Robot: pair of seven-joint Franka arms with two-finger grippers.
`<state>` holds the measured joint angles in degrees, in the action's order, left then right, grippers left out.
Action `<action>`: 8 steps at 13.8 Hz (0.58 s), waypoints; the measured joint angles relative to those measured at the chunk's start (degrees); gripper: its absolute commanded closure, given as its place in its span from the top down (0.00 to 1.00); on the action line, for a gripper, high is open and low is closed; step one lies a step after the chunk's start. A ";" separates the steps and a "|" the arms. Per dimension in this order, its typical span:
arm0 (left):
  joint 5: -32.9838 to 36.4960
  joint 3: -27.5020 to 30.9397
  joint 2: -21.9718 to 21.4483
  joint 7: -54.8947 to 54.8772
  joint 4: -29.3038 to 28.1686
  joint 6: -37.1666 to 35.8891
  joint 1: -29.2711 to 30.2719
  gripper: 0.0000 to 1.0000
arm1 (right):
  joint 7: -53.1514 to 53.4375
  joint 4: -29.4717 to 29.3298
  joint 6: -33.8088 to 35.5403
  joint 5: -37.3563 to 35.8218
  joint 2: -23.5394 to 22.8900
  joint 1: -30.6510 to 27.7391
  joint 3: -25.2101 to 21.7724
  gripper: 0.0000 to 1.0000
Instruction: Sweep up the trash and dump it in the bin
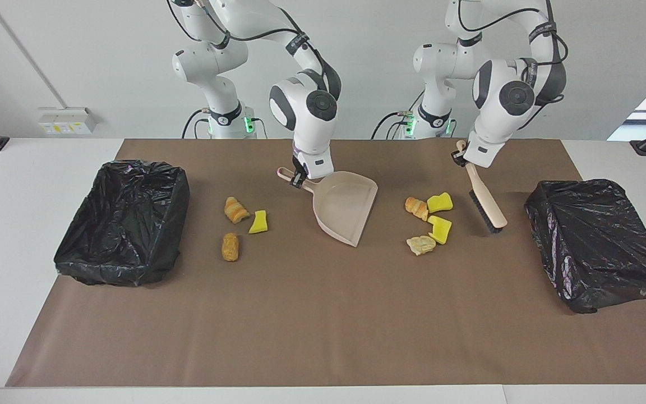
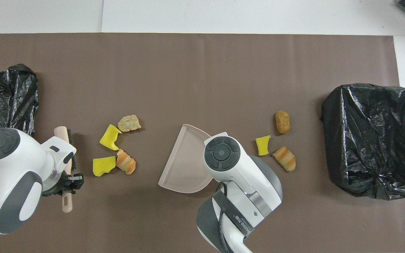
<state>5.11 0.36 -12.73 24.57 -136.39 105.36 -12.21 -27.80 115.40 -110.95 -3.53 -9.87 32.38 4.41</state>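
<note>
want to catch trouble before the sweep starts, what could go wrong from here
1. The brush, held by the left gripper, sits between four scraps and a bin; the dustpan lies apart, so a sweep could scatter pieces past its mouth.
2. The right gripper holds the dustpan by its handle end; brush pressure might twist it.
3. Three scraps lie beside the dustpan's closed side and may get missed.

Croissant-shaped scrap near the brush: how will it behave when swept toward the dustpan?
The croissant-shaped scrap looks rounded and ridged, so it may roll or turn rather than slide straight. It touches a yellow sponge chunk, so the brush would probably push both. It seems light and likely to skitter.
</note>
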 measured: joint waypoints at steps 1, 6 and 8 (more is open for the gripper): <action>0.00 -0.31 0.40 2.30 -1.57 3.10 -2.10 0.00 | 0.42 -0.04 -0.22 -0.30 -0.15 0.36 0.00 0.00; -0.54 -1.03 5.47 6.53 -2.85 12.41 -13.06 0.00 | 0.59 -0.11 -1.28 -3.08 -0.31 1.14 0.00 0.00; -4.43 -1.15 6.94 6.69 -2.38 16.68 -17.17 0.00 | 0.59 -0.11 -1.30 -3.14 -0.33 1.14 0.00 0.00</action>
<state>0.69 -0.79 -5.79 31.26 -138.77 122.04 -29.38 -27.21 115.29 -112.25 -6.66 -10.21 33.52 4.42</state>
